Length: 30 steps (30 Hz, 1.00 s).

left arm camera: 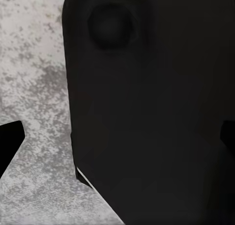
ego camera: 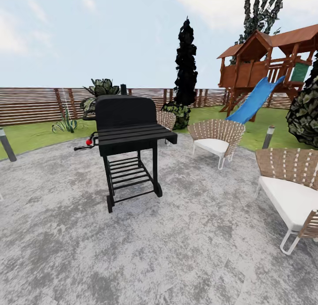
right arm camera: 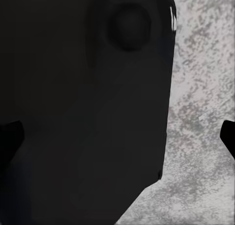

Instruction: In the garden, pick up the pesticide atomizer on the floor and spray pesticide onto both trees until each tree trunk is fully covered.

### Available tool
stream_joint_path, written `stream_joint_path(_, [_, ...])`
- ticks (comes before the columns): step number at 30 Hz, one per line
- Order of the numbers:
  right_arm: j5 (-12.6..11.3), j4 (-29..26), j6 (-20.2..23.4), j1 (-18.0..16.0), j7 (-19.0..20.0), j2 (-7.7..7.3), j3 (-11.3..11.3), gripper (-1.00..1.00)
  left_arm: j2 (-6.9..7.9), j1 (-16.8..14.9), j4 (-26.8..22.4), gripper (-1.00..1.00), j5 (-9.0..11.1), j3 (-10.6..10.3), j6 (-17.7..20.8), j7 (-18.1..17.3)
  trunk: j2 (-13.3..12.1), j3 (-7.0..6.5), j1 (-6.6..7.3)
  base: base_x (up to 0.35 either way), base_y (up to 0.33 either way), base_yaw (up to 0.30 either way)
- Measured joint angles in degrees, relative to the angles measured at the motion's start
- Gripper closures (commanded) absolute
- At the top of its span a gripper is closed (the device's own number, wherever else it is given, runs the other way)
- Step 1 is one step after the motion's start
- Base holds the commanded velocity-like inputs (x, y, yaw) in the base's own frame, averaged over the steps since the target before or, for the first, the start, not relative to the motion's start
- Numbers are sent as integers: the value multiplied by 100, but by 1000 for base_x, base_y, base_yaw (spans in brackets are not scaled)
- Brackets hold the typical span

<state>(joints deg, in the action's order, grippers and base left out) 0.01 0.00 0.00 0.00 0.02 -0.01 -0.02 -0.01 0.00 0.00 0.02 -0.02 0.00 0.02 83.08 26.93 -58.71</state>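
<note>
Atomizer unseen from this patio (ego camera: 176, 252) by the grill (ego camera: 128, 137), so its handling is unjudgeable; gripper states I cannot tell.

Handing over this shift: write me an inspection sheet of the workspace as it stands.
Surface: mottled grey paving, grass beyond it.
Job's things: fence rings the lawn; atomizer and thick trunks nothing seen.
Clutter: black grill with a red knob at its side; two wicker chairs, a third behind the grill; short lamp posts.
Grippers: dark fingertips at the frame edges in both wrist views, a dark robot body in front; open or shut cannot be told.
Cables: nothing seen.
Surroundings: playhouse with blue slide, black columnar tree, bush.
</note>
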Motion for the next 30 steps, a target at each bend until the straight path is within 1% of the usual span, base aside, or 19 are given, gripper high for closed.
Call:
stream_joint_path(4, [32,-120,14,-27,-28,128,20,-100,-8,17,-4,-100,15,11,-11,7,0,0,-2,0,0,0])
stream_joint_path(9, [22,-164,-3,-30,-28,116,15,-100,5,17,-7,-100,-7,15,-20,7,0,0,-2,0,0,0])
stream_joint_path(13, [25,-206,-55,-34,-30,78,11,-100,32,17,-29,-100,-17,-8,-145,7,0,0,-2,0,0,0])
stream_joint_path(15, [27,-253,-120,-35,-34,48,11,-100,47,17,-69,-100,-22,-11,-209,7,0,0,-2,0,0,0])
stream_joint_path(21, [26,-430,-312,-39,-37,-136,3,-100,109,2,-263,-100,-28,-15,-402,7,0,0,-2,0,0,0])
stream_joint_path(30, [25,-721,-601,-52,-37,-426,-14,-100,192,-280,-557,-100,-32,-12,-691,15,0,-1,-2,0,0,0])
